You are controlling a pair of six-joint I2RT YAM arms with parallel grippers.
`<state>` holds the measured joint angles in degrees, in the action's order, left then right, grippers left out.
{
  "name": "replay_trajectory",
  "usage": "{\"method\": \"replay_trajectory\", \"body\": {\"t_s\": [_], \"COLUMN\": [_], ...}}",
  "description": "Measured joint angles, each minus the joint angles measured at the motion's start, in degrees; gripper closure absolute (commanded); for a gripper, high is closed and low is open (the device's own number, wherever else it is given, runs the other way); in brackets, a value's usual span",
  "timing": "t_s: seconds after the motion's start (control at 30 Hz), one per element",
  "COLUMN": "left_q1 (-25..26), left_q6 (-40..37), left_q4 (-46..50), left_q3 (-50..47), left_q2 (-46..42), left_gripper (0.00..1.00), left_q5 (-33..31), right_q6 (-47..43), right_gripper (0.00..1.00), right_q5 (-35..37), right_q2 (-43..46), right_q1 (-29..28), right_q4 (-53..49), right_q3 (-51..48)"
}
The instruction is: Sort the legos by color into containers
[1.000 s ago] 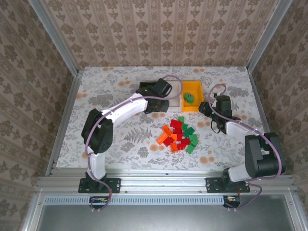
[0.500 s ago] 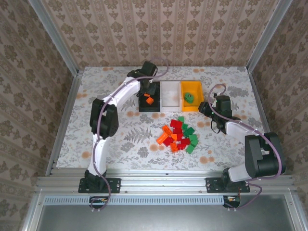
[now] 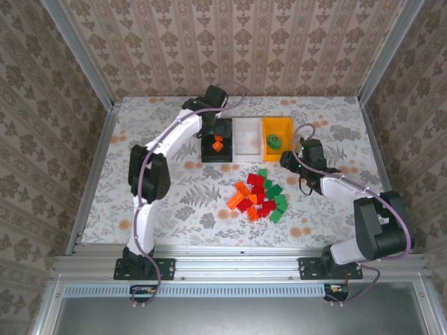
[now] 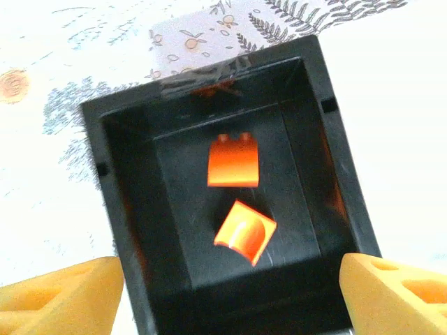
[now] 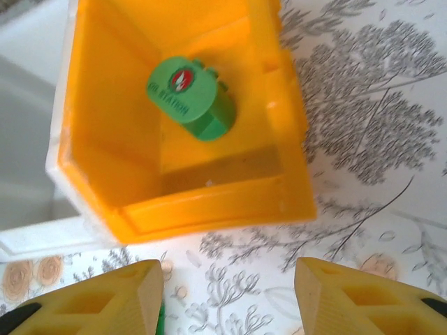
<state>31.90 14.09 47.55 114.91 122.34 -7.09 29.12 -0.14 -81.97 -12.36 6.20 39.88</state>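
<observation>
The worktop [image 3: 167, 202] has a flower pattern, and three bins stand in one row near its far edge, right of the middle. The left arm [image 3: 178, 136] reaches to the black bin [image 4: 129, 209], which is the left one of the row. The white bin [image 3: 246, 136] is beside it in the middle, and the orange-yellow bin [image 5: 112, 153] is on the right, touching the white one. The loose legos [image 3: 258, 199], red, orange and green, lie in one pile at the centre of the worktop, just in front of the bins.

The left claw [image 4: 234, 296] hangs over the black bin, released, with its fingers spread wide. The right claw [image 5: 227, 300] is at the near side of the orange-yellow bin, fingers apart over bare worktop, grasping nothing.

A green piece with a round printed top [image 5: 188, 94] lies in the orange-yellow bin. Two orange bricks [image 4: 233, 162] are in the black bin, apart from each other.
</observation>
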Motion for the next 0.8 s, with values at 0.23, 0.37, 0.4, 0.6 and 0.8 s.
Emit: {"method": "replay_trajectory", "body": {"t_s": [0.23, 0.37, 0.4, 0.6, 0.8], "left_q1": [-0.55, -2.51, -3.21, -6.38, -7.89], "left_q6": [9.94, 14.03, 14.82, 19.85, 23.32], "left_q4": [-5.86, -7.39, -7.78, -10.64, -13.57], "left_q3": [-18.12, -21.77, -23.21, -32.87, -35.32], "left_q2": [-22.36, -24.57, -24.28, -23.65, -23.65], "left_gripper": [0.13, 0.14, 0.14, 0.15, 0.16], "left_q5": [5.44, 11.17, 12.61, 21.75, 28.98], "right_q6": [3.04, 4.44, 4.66, 5.97, 6.91], "right_gripper": [0.46, 0.42, 0.42, 0.48, 0.48], "right_q5": [7.30, 9.73, 10.49, 13.31, 13.75], "right_q2": [1.97, -1.27, -2.29, -7.54, -10.60], "right_q1": [-17.66, -21.40, -22.03, -24.00, -24.28], "right_q4": [-11.54, -16.52, -18.05, -25.38, -30.49], "right_q3": [6.62, 11.34, 12.35, 15.98, 18.29]}}
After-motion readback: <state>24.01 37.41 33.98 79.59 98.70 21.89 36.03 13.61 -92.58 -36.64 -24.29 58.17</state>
